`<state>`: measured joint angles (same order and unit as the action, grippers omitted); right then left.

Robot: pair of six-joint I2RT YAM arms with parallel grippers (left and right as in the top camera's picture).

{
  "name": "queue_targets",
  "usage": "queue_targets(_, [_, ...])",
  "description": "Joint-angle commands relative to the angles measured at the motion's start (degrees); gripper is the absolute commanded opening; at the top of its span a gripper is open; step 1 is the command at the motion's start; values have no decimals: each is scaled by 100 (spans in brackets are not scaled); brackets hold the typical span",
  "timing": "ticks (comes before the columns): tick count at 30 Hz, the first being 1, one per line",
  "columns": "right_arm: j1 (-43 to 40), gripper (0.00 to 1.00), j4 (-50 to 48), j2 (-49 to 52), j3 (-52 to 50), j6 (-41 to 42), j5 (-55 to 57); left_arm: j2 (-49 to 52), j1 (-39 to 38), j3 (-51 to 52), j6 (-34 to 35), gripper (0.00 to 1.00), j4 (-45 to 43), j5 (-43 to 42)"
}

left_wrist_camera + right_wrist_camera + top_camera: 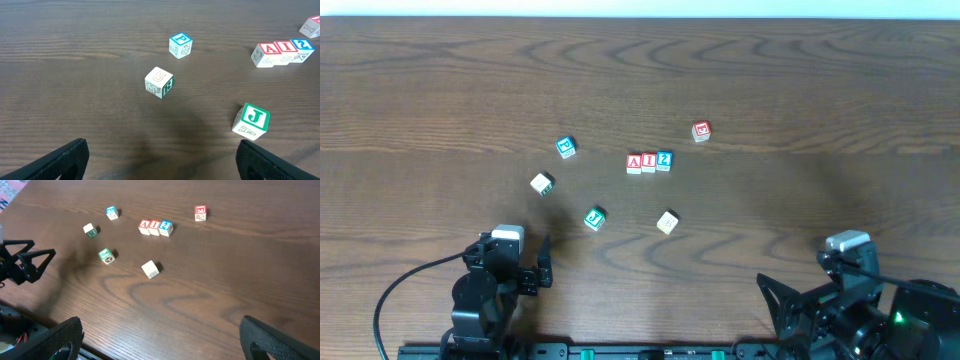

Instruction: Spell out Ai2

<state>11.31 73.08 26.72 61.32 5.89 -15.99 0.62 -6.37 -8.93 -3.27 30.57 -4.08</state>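
left gripper [162, 157] and right gripper [160, 335] gape wide; a-i-2 row [649, 162] sits touching.

I am seeing a red-lettered A block [634, 163], a red-lettered I block [649, 162] and a blue-lettered 2 block [664, 160] on a dark brown, wood-grained table [820, 80].

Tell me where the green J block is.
Overhead, the green J block lies left of centre, between the 5 block and the pale block, nearer the robot than the A-I-2 row.
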Motion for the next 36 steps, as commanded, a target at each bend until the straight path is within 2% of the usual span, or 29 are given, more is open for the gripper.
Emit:
queue_targets(1, [-9,99,11,-15,-2,72,13,-37,46,74,-83,95,-44,87])
queue_targets(19, [-9,99,11,-15,-2,66,13,-37,46,74,-83,95,-44,87])
queue_targets(23, [-85,99,-271,-85,-114,-675,588,-37,46,74,-83,95,-44,87])
queue_targets(28, [-702,99,-1307,-944,-1128,-1641,590,-37,46,74,-83,95,-44,87])
queue_targets(31, [-1010,99,-1759,-1698,-1985,-1735,592,-37,46,74,-83,96,-44,87])
queue_targets(36, [-1316,99,-1875,-2391,-2916,-1709,588,-37,46,74,-83,95,-44,87])
